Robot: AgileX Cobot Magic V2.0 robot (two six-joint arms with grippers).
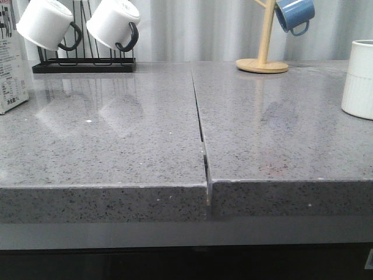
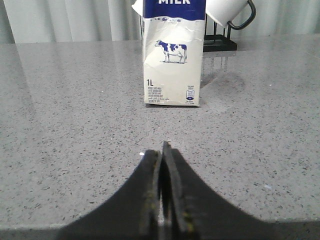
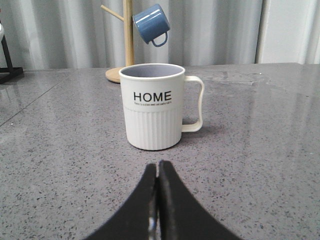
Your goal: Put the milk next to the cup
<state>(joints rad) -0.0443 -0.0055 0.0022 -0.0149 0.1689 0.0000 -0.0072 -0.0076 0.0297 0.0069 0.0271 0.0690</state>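
The milk carton (image 2: 173, 55), white with a blue top and a cow picture, stands upright on the grey counter ahead of my left gripper (image 2: 161, 150), which is shut and empty, a short way back from it. In the front view the carton (image 1: 11, 64) shows only at the far left edge. The white HOME cup (image 3: 152, 106), ribbed below with its handle to one side, stands upright ahead of my right gripper (image 3: 158, 167), which is shut and empty. The cup (image 1: 360, 79) is at the far right edge of the front view. Neither arm shows in the front view.
A black rack (image 1: 84, 64) holding two white mugs with black handles (image 1: 113, 24) stands at the back left, behind the carton. A wooden mug tree (image 1: 263, 58) with a blue mug (image 1: 294, 14) stands at the back right. A seam (image 1: 201, 134) splits the counter down the middle.
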